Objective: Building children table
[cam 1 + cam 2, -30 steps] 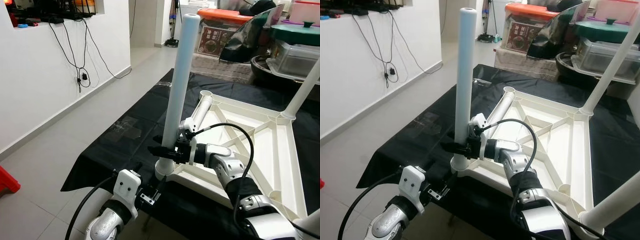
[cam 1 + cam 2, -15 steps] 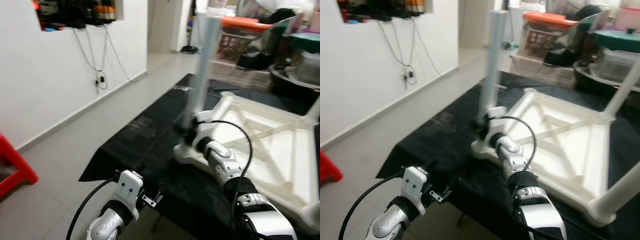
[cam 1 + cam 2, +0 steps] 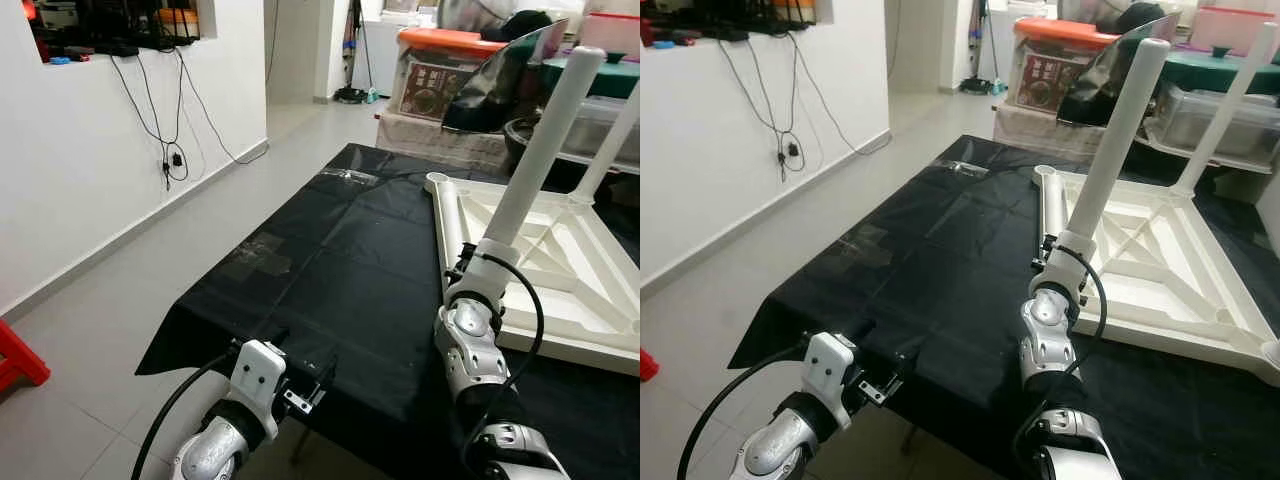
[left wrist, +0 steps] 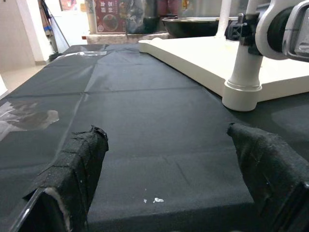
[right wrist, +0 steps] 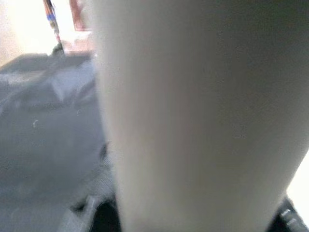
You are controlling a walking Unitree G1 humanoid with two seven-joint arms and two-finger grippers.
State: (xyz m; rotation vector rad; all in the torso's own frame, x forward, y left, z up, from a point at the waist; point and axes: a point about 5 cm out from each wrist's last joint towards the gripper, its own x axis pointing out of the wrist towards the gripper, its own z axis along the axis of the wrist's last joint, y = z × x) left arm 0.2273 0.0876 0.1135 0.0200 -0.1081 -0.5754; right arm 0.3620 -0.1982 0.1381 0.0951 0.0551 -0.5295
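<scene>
White plastic table leg (image 3: 535,145) now sits right of where it was a second ago, and the background barely shifted, so the leg moved. It stands tilted in the near corner socket of the upturned tabletop (image 3: 585,300) on the black cloth (image 3: 340,260). Right gripper (image 3: 462,272) at the leg's base, apparently clamped on it. Left gripper (image 4: 174,188) open, empty, at the cloth's near edge. Leg likely being seated.

A black cloth (image 3: 330,250) covers the counter, wrinkled, with a shiny patch of tape (image 3: 258,254) near its left side. On the cloth lies an upturned white table frame (image 3: 1160,270), its legs (image 3: 1118,130) pointing up.
</scene>
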